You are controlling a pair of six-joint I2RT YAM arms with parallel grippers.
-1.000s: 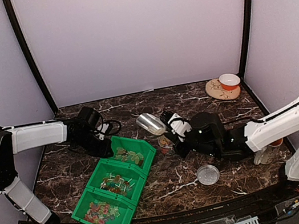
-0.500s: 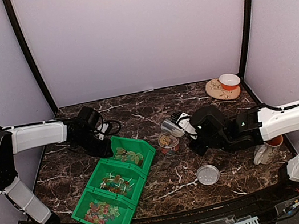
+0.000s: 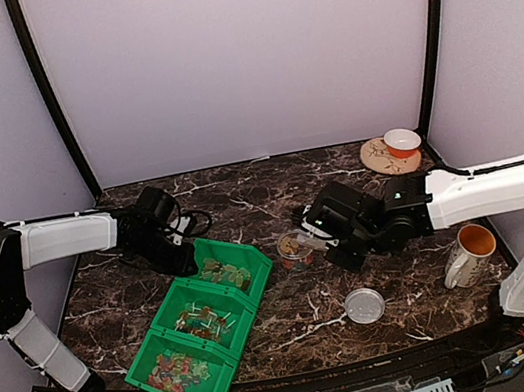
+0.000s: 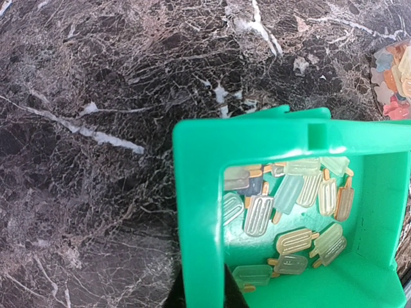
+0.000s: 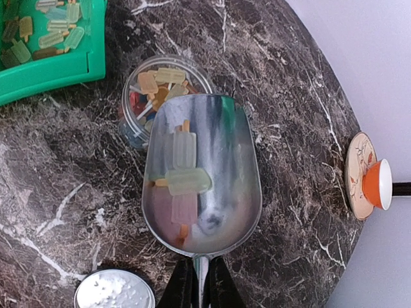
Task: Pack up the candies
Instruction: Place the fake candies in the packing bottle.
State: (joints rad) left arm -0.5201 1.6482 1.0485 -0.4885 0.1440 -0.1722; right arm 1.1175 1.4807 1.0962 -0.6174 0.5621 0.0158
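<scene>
Pouring into the jar is judged to be the step in hand. A metal scoop (image 5: 202, 173) is held by its handle in the jaws of the right arm (image 3: 485, 192), which are closed tight on it. In the wrist view its mouth overlaps the rim of the clear jar (image 5: 126, 106), which stands near the middle of the surface (image 3: 242, 194); whether the two touch cannot be told. A few pale lolly-shaped candies (image 5: 183, 179) lie in the scoop's bowl. More are seen in the jar, and the rest are kept in the three green bins (image 3: 236, 248), which run from the middle towards the near left corner. The jaws of the left arm (image 3: 66, 236) are closed on the left wall of the farthest bin, one to each side of it.

Next, the scoop would have to be tipped with its mouth kept over the opening, so that nothing is spilled. The jar is unheld and could be nudged aside.

The jar's lid (image 3: 365, 305) lies towards the near edge, apart from the jar. A mug (image 3: 467, 254) stands by the right edge and a saucer with an orange cup (image 3: 392, 153) in the far right corner. Neither is in the way.
</scene>
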